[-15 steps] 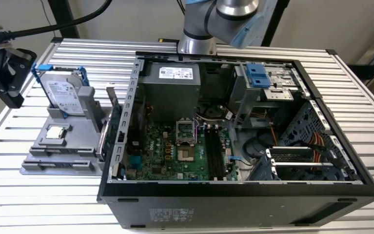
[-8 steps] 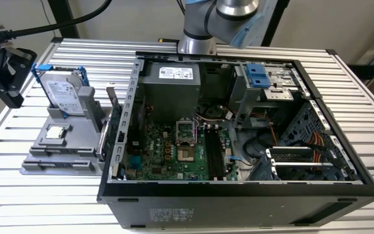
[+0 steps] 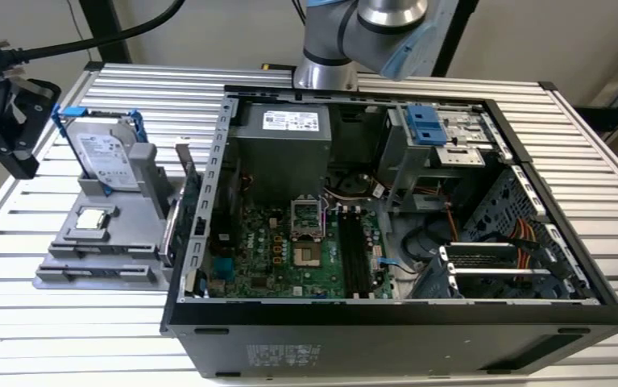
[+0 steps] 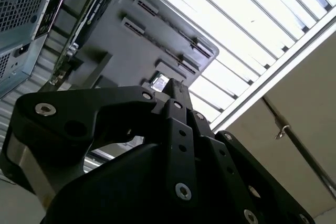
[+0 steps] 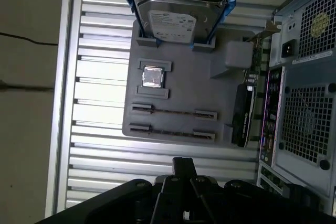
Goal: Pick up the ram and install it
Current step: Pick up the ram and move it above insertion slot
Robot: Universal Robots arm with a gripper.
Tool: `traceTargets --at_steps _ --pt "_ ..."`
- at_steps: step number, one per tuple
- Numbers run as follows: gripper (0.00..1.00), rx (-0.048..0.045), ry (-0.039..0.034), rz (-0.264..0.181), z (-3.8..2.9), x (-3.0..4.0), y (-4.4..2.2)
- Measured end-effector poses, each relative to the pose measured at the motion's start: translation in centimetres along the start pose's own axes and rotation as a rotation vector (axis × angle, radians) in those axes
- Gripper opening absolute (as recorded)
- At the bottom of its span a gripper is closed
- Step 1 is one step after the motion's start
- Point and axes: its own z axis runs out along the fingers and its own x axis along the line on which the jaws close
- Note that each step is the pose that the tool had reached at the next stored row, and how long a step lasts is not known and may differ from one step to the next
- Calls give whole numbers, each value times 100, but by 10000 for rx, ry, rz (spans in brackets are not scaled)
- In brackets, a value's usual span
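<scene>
Clips at each end hold the ram (image 5: 173, 111), a slim dark circuit-board stick seen edge-on, upright in a slot of the flat grey plastic tray (image 5: 184, 93). A second stick of the same kind seems to stand in the slot row just beside it, though the edge-on line is too thin to be sure.

In the exterior view these rows sit at the tray's six o'clock end. The small square silver CPU chip (image 3: 93, 218) rests in its pocket mid-tray. The silver hard drive in a blue frame (image 3: 106, 157) stands tilted at the twelve o'clock end.

The black two-finger gripper (image 5: 184, 165) hangs above the tray, nearest the ram rows and clear of them. Its fingers are pressed together with nothing between them.

The tray lies on the slatted aluminium table (image 3: 610, 161), at nine o'clock of the open black computer case (image 3: 395, 314). That case lies on its side with its green motherboard (image 3: 276, 258) exposed.
</scene>
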Motion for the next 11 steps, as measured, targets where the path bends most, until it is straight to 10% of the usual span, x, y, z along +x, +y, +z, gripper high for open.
traceTargets --at_steps 11 --pt "0 -2 13 -277 0 0 0"
